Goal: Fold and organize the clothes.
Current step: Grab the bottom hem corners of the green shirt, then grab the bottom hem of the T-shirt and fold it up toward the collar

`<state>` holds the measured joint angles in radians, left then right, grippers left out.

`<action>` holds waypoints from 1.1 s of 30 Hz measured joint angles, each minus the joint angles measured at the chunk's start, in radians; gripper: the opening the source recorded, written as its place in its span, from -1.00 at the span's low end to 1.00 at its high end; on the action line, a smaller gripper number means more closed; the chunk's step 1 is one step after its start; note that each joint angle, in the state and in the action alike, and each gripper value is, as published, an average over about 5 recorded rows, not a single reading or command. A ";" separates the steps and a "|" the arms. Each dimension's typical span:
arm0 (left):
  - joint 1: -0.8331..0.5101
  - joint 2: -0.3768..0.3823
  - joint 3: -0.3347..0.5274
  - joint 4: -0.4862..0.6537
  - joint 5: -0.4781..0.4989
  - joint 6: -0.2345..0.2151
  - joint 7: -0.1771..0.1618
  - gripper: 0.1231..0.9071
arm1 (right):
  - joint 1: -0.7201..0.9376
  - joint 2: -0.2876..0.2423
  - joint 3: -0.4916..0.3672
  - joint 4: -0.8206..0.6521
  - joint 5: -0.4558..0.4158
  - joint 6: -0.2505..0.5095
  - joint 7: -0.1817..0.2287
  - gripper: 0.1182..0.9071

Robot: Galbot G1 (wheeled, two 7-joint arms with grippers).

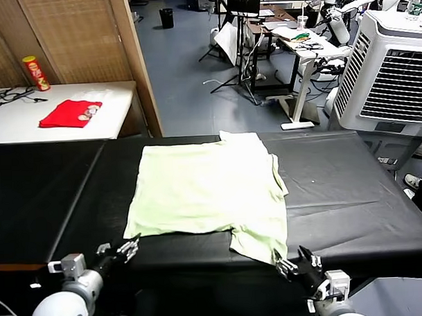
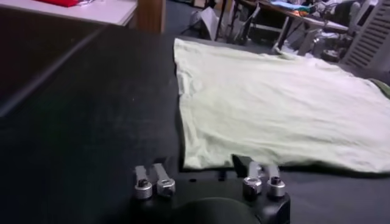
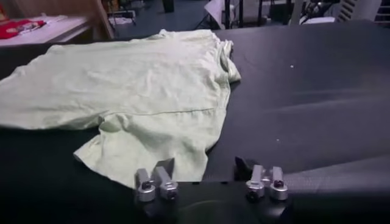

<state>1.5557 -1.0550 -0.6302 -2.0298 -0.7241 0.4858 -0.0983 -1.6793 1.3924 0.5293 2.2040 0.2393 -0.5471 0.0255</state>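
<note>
While one shirt (image 1: 209,193) lies flat, two end effectors near its front edge

Left arm: comes in low at the near left of the head view, forearm angled toward the middle.
Left pincer (image 1: 128,248): jaws stand apart, fingertips (image 2: 154,184) low over the surface, pointing forward; nothing between them.
Right arm: comes in low at the near right, wrist angled inward.
Right pincer (image 1: 296,260): jaws parted with a gap between the fingertips (image 3: 156,185), low at the near edge, gripping nothing.
</note>
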 joint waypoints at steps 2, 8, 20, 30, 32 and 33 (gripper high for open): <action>0.000 0.000 0.001 0.000 0.000 0.000 0.003 -0.58 | -0.004 0.000 0.003 0.006 0.000 0.001 0.004 -0.93; -0.001 0.002 0.005 -0.002 0.003 0.002 0.003 -0.99 | -0.044 -0.008 0.024 0.064 -0.014 -0.009 0.022 -0.99; 0.145 0.016 -0.085 -0.141 -0.031 0.002 -0.031 -0.99 | -0.166 -0.026 0.071 0.195 0.037 0.014 0.020 -0.99; 0.131 -0.026 -0.104 -0.183 -0.024 -0.075 -0.033 -0.99 | 0.032 -0.116 0.075 0.056 0.115 0.130 -0.004 -0.99; 0.091 -0.039 -0.087 -0.168 0.004 -0.093 -0.031 -0.99 | 0.096 -0.132 0.063 0.003 0.118 0.139 -0.005 -0.99; 0.070 -0.046 -0.077 -0.158 0.017 -0.100 -0.031 -0.99 | 0.127 -0.137 0.057 -0.022 0.118 0.142 -0.005 -0.99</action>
<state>1.6255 -1.1005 -0.7072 -2.1883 -0.7074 0.3862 -0.1290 -1.5521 1.2556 0.5863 2.1816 0.3575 -0.4047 0.0206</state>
